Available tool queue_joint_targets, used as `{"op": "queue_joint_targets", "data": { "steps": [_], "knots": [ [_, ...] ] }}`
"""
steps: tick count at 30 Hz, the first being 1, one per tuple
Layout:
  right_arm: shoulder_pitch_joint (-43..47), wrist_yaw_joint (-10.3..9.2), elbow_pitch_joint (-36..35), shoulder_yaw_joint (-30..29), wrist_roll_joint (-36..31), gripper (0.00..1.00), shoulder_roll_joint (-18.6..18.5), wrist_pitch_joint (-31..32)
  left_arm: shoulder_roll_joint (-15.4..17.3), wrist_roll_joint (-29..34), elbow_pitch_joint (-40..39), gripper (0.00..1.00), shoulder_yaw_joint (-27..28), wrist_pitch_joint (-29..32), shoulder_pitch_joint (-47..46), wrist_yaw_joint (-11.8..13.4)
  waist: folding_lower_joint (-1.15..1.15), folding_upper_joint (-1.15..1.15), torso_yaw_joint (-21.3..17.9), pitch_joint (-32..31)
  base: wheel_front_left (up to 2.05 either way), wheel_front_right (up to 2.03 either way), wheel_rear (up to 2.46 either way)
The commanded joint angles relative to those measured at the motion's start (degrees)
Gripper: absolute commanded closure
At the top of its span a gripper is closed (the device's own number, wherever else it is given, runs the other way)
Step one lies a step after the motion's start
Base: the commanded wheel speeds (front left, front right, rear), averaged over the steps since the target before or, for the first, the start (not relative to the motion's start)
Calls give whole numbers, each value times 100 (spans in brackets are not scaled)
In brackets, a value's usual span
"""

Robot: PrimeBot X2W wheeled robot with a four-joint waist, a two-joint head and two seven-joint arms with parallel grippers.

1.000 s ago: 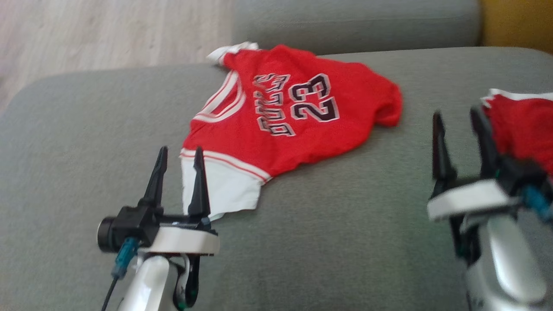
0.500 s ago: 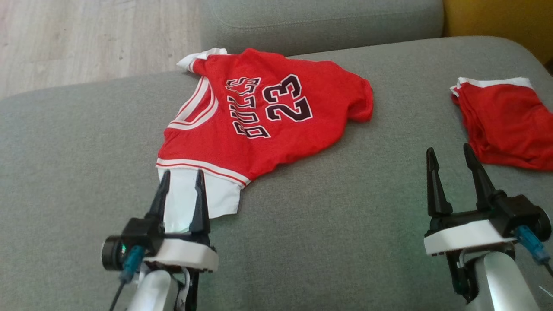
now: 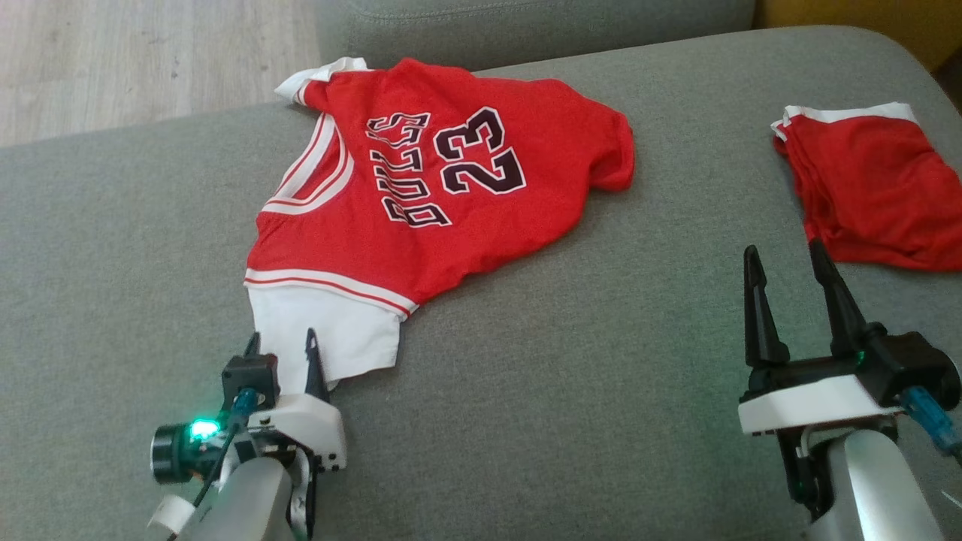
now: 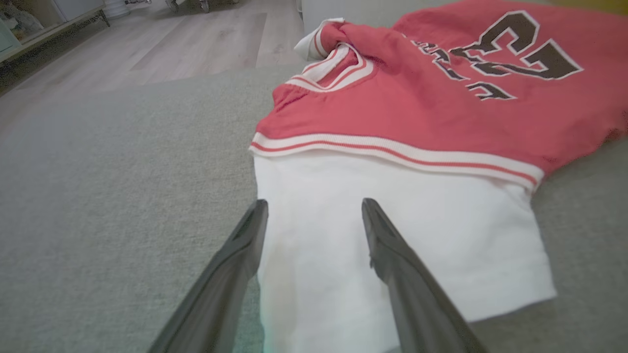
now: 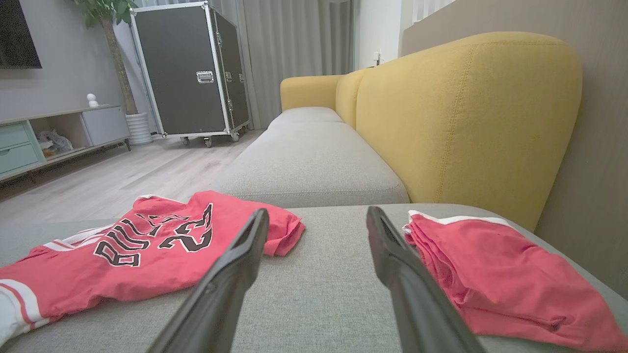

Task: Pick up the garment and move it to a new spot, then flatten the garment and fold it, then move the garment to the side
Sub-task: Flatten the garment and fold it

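Observation:
The garment (image 3: 451,218) is a red jersey with "BULLS 23" in black, lying crumpled on the grey sofa seat (image 3: 586,391). Its white sleeve (image 3: 331,338) points toward me. My left gripper (image 3: 280,338) is open and tipped down over the near end of that sleeve. In the left wrist view the garment (image 4: 417,122) lies ahead, and the left gripper (image 4: 314,203) has its jaws apart over the white sleeve (image 4: 392,235), nothing pinched. My right gripper (image 3: 783,249) stands open at the lower right over bare cushion. In the right wrist view the right gripper (image 5: 317,212) has the garment (image 5: 122,264) to its left.
A folded red piece with a white band (image 3: 872,188) lies at the seat's right end, just beyond my right gripper. A second grey cushion (image 3: 526,22) sits behind. The yellow sofa back (image 5: 466,113) rises on the right, and wooden floor (image 3: 113,60) lies beyond the seat's far left edge.
The camera has shifted, so the whole picture moved. My left gripper has tipped down and drawn back to the sleeve's near end. The right gripper has come clear of the folded red piece.

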Motion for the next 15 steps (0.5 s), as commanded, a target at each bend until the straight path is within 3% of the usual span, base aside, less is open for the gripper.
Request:
{"op": "queue_joint_targets", "data": {
  "steps": [1,3,9,10,11,12,15],
  "knots": [
    [-223,19,-229,148,62,0,-2,-37,151,46,-2,0,185,-21,-235,78,-1,0,-13,25,0,0,0],
    [-227,19,-236,152,85,0,-2,-37,177,44,207,0,193,38,-303,128,-1,0,-26,43,0,0,0],
    [-232,19,-259,163,137,0,-2,-37,157,-89,705,0,122,356,-439,-128,-1,0,-58,81,0,0,0],
    [-233,19,-263,158,142,0,-2,-37,155,-103,767,24,97,391,-460,-194,-1,0,-58,84,0,0,0],
    [-234,19,-265,147,146,0,-2,-37,153,-117,814,92,84,400,-481,-234,-1,0,-53,85,0,0,0],
    [-235,19,-263,135,148,0,-2,-37,150,-132,843,100,78,376,-499,-263,-1,0,-46,84,0,0,0],
    [-235,19,-239,92,132,0,-2,-37,162,-219,807,100,166,61,-556,-261,-1,0,9,59,0,0,0]
  ]
}}
